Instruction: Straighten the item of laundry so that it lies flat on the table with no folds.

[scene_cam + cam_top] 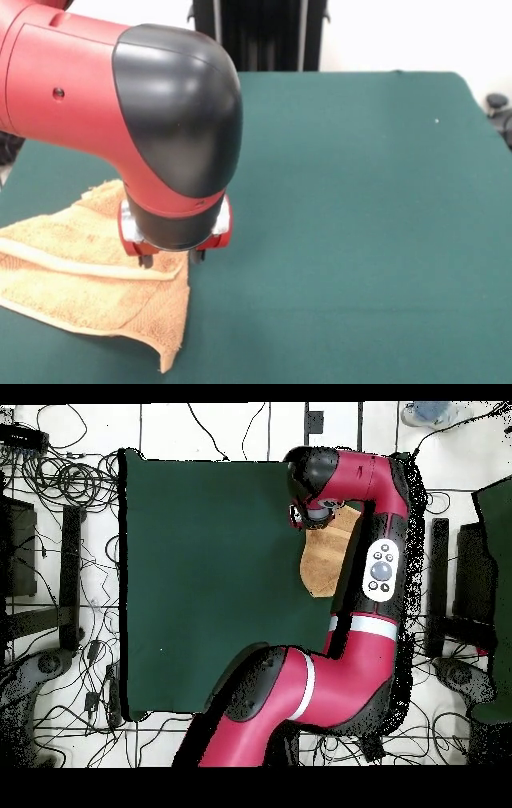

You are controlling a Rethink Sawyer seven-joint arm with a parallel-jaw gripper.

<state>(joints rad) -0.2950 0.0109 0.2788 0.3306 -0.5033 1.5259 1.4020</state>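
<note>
A tan terry towel (88,272) lies rumpled at the left side of the green counter (360,224) in the front view, one layer doubled over another along a pale border band, with a loose corner trailing toward the near edge. The job of flattening it looks far from finished: at least one fold remains across the middle, and the far-right corner is tucked beneath the robot's wrist. The red and black arm (120,104) reaches down onto that corner, its gripper (170,258) low at the cloth's right edge, just about touching it. Only the tips show under the wrist housing, but they stand wide apart, so the gripper is spread, not closed on fabric. From overhead, the towel (325,564) sits close to the counter's right-hand edge, partly hidden by the arm (375,534), while most of the green surface lies bare to the left. What remains, by this evidence, is drawing the doubled layer open and smoothing the corners.
</note>
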